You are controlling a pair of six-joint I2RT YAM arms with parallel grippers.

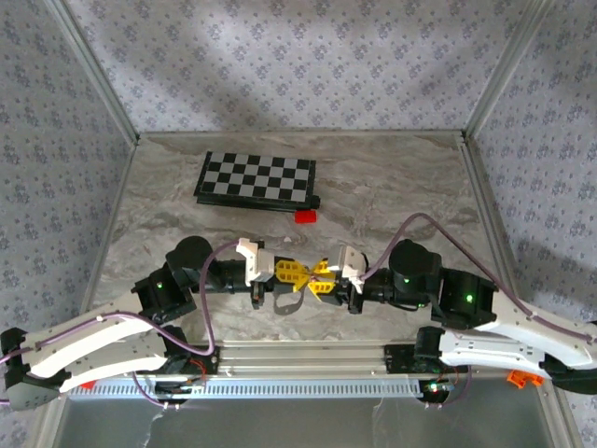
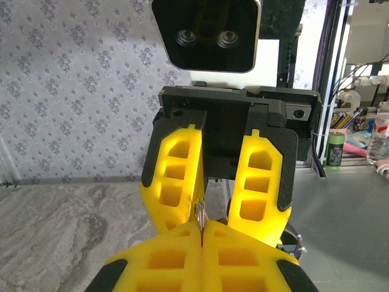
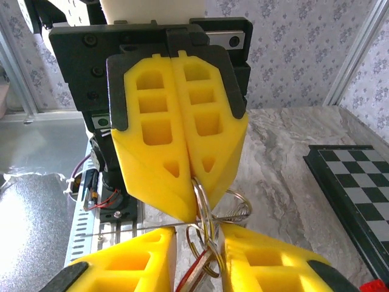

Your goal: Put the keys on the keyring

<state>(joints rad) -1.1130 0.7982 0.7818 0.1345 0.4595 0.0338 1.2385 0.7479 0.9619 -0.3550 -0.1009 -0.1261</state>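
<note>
My left gripper (image 1: pixel 297 274) and right gripper (image 1: pixel 320 280) meet tip to tip above the near middle of the table. The left gripper (image 2: pixel 200 228) is shut on the keyring (image 2: pixel 200 212), a bunch of thin silvery rings. In the right wrist view the keyring (image 3: pixel 204 213) hangs from the left gripper's closed fingers (image 3: pixel 182 176), down into the gap of my right gripper (image 3: pixel 200 234). The right jaws stand apart on either side of the rings. A flat key with a red edge (image 3: pixel 192 274) dangles from the rings between those jaws.
A black-and-white chequered board (image 1: pixel 256 179) lies at the back of the marble table (image 1: pixel 401 177), with a solid red block (image 1: pixel 305 217) just in front of it. Patterned walls close in three sides. A metal rail (image 1: pixel 308 383) runs along the near edge.
</note>
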